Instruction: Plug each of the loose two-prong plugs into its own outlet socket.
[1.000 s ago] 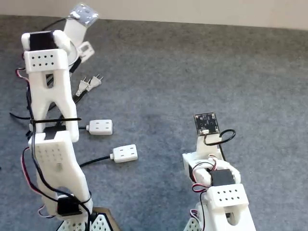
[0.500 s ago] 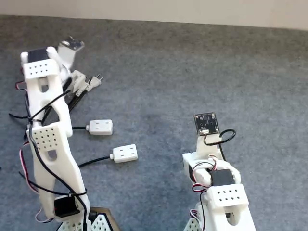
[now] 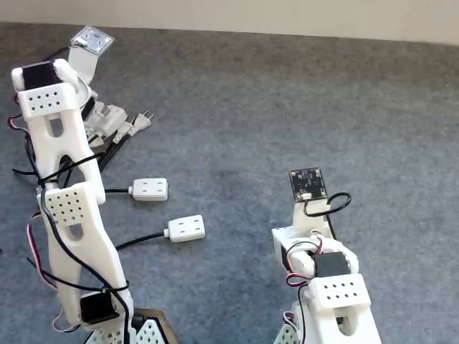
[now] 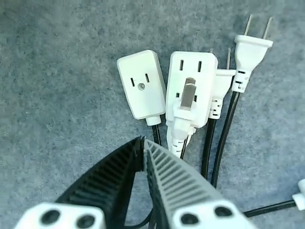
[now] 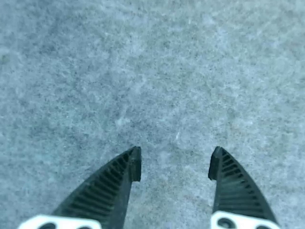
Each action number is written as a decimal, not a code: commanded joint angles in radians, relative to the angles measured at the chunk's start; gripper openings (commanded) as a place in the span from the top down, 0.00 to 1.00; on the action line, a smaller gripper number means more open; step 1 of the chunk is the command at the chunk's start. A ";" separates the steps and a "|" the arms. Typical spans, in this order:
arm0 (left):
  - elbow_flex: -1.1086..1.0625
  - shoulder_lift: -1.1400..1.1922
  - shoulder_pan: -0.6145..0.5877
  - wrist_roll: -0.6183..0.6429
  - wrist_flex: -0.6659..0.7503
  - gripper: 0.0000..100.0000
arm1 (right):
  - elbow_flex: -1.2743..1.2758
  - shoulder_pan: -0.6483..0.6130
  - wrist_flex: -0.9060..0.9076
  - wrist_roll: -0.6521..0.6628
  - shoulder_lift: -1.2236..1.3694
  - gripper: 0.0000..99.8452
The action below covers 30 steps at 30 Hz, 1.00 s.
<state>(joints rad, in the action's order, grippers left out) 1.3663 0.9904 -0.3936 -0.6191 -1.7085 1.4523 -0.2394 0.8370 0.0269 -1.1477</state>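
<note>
At far left of the high view, the L arm stands over the plug bunch. Left gripper (image 4: 144, 145) has its fingers pressed together, tips meeting, nothing seen btwn them. Front plug (image 4: 183, 112) lies just beside those fingers, long axis in line w/ its cord, blade pointing away from the gripper. It overlaps the face of one socket; can't tell which, nor whether the plug is actually pinched. Middle plug (image 4: 218, 88) & outer plug (image 4: 249, 47) sit side by side next to it, cords parallel, prongs pointing the same way.

In the high view the plug prongs aim up-right, toward the far edge of the carpet (image 3: 301, 93). Socket A (image 3: 150, 189) & socket B (image 3: 186, 228) lie nearer the arm bases, apart from the plugs. Their long axes run left-right, cords leave the left ends, and neither has a plug in it yet. Right gripper (image 5: 176, 157) is partly open over the carpet.

Vs 1 s ago: L arm's upper link & wrist cam have swung left, and the gripper has come down to the plugs. Sockets & R arm are in the same spots.
</note>
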 commanded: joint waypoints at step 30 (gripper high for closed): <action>0.237 0.088 0.062 0.002 -0.058 1.00 | -0.012 0.007 0.008 0.009 -0.016 0.77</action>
<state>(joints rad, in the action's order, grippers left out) 1.5689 1.1914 -0.3475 -0.6191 -1.7545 1.4523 -0.2394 0.8370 0.0269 -1.1477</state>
